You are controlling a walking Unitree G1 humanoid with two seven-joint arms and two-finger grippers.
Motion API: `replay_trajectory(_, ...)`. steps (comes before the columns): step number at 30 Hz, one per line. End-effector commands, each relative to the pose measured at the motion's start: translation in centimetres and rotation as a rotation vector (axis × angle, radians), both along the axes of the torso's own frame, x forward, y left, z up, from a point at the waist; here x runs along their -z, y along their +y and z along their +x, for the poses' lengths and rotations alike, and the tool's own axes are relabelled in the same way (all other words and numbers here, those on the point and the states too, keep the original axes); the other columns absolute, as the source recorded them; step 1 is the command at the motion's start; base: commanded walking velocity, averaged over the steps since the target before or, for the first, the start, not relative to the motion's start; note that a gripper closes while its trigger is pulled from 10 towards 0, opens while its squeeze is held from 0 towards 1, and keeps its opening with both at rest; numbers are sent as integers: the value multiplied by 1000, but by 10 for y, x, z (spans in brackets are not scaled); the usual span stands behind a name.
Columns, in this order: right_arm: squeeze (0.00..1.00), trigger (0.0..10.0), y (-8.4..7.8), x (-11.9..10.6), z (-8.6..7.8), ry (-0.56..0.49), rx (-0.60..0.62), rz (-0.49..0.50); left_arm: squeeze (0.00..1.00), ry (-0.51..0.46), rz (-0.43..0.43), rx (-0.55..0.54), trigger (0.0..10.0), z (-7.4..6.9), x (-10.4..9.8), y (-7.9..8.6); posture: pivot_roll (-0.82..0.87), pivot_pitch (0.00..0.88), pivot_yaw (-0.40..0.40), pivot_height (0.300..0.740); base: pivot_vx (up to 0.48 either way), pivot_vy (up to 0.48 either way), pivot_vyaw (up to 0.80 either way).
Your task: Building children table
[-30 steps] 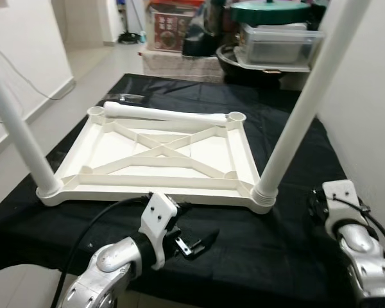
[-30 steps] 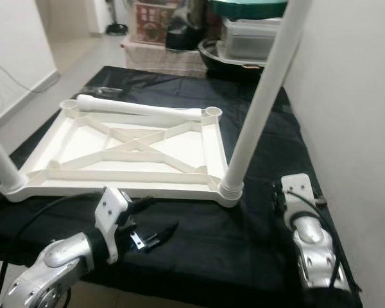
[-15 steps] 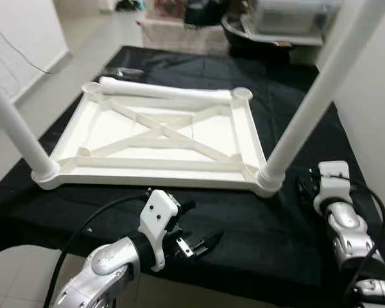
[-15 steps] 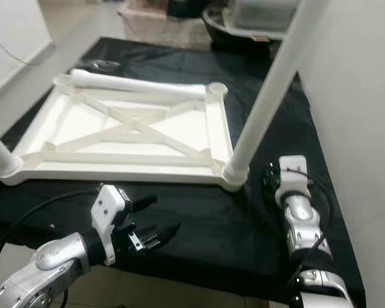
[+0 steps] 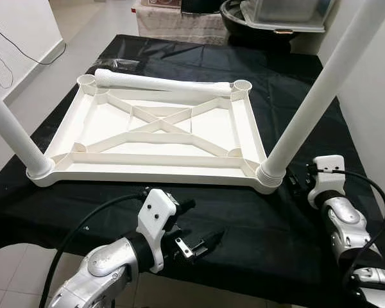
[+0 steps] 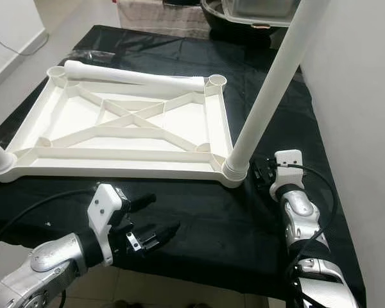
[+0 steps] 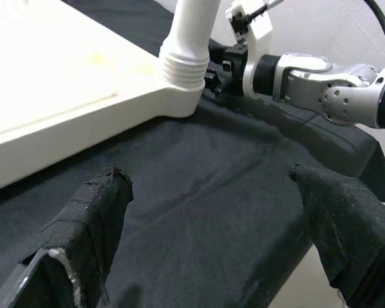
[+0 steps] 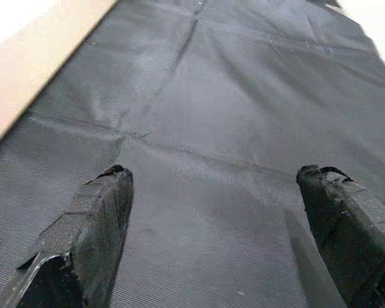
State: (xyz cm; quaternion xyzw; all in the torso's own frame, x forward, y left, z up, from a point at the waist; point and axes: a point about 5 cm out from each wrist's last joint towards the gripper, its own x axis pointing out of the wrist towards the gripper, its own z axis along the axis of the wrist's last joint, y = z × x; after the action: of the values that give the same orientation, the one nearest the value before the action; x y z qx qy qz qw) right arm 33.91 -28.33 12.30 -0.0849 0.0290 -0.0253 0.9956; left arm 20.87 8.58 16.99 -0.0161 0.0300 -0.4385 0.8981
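Note:
A white children's tabletop [image 5: 179, 163] lies upside down on a black cloth. White legs stand in its two near corners, one on the left [image 5: 16, 138] and one on the right [image 5: 311, 102]. A third leg [image 5: 160, 84] lies loose along the far edge. My left gripper [image 5: 197, 226] hovers open over the cloth in front of the tabletop's near edge. My right gripper [image 6: 262, 173] is open, low over the cloth, just right of the right leg's base [image 7: 183, 67]. Neither holds anything.
The black cloth [image 5: 244, 224] covers the table up to its near edge. A white wall [image 6: 359, 96] runs close along the right side. Boxes and a plastic bin [image 5: 279, 13] stand beyond the far end. Bare floor [image 5: 25, 70] lies to the left.
The camera has tilted down and shifted. My right gripper has come forward, closer to the right leg's base. The left gripper stays in about the same place.

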Motion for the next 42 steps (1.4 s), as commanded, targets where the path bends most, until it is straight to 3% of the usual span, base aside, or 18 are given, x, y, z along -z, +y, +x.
replay_trajectory(1, 0, 10000, 6, 4, 1, 8, -33, 33, 0, 9, 8, 14, 10000, -4, 0, 0, 154, 195, -65, 740, 0, 0, 0)
replay_trajectory(2, 0, 10000, 6, 4, 1, 8, -33, 33, 0, 9, 8, 14, 10000, -4, 0, 0, 154, 195, -65, 740, 0, 0, 0)
replay_trajectory(3, 0, 10000, 16, 2, 3, -3, -117, 67, 0, 9, 9, 14, 10000, -4, 1, 0, 153, 193, -64, 740, 0, 0, 0)
replay_trajectory(5, 0, 10000, 16, 2, 3, -3, -117, 67, 0, 9, 9, 14, 10000, -4, 1, 0, 153, 193, -64, 740, 0, 0, 0)
replay_trajectory(7, 0, 10000, 41, -1, 2, -9, -365, 115, 0, 11, 12, 11, 10000, -3, 1, 1, 150, 192, -63, 740, 0, 0, 0)
replay_trajectory(8, 0, 10000, 41, -1, 2, -9, -365, 115, 0, 11, 12, 11, 10000, -3, 1, 1, 150, 192, -63, 740, 0, 0, 0)
replay_trajectory(10, 0, 10000, 55, -7, -2, -25, -533, 110, 0, 10, 13, 11, 10000, -2, 1, 0, 142, 189, -60, 740, 0, 0, 0)
replay_trajectory(18, 0, 10000, 57, -11, -4, -34, -605, 97, 0, 10, 12, 10, 10000, 0, 0, 0, 140, 185, -62, 740, 0, 0, 0)
replay_trajectory(20, 0, 10000, 59, -12, -15, 13, -759, 72, 0, 6, 15, 6, 10000, 2, 0, 1, 138, 183, -64, 740, 0, 0, 0)
replay_trajectory(24, 0, 10000, 61, -12, -23, 46, -847, 70, 0, 5, 17, 4, 10000, 3, 0, 1, 139, 182, -63, 740, 0, 0, 0)
replay_trajectory(29, 0, 10000, 55, -17, -16, 37, -777, 34, 0, 4, 12, 1, 10000, 3, -1, 0, 139, 183, -61, 740, 0, 0, 0)
replay_trajectory(31, 0, 10000, 43, -23, -1, 17, -591, -48, 0, 1, 10, 3, 10000, 3, -1, -2, 126, 176, -62, 740, 0, 0, 0)
replay_trajectory(32, 0, 10000, 43, -23, -1, 17, -591, -48, 0, 1, 10, 3, 10000, 3, -1, -2, 126, 176, -62, 740, 0, 0, 0)
replay_trajectory(33, 0, 10000, 36, -25, 6, 20, -482, -60, 0, -2, 6, 2, 10000, 4, -2, -3, 124, 175, -65, 740, 0, 0, 0)
replay_trajectory(34, 0, 10000, 36, -25, 6, 20, -482, -60, 0, -2, 6, 2, 10000, 4, -2, -3, 124, 175, -65, 740, 0, 0, 0)
replay_trajectory(35, 0, 10000, 31, -27, 10, 13, -399, -69, 0, -6, 6, -3, 10000, 5, -2, -3, 130, 174, -68, 740, 0, 0, 0)
replay_trajectory(42, 0, 10000, 30, -34, 15, -15, -314, -32, 0, -4, 19, -11, 10000, 5, 1, -1, 132, 172, -72, 740, 0, 0, 0)
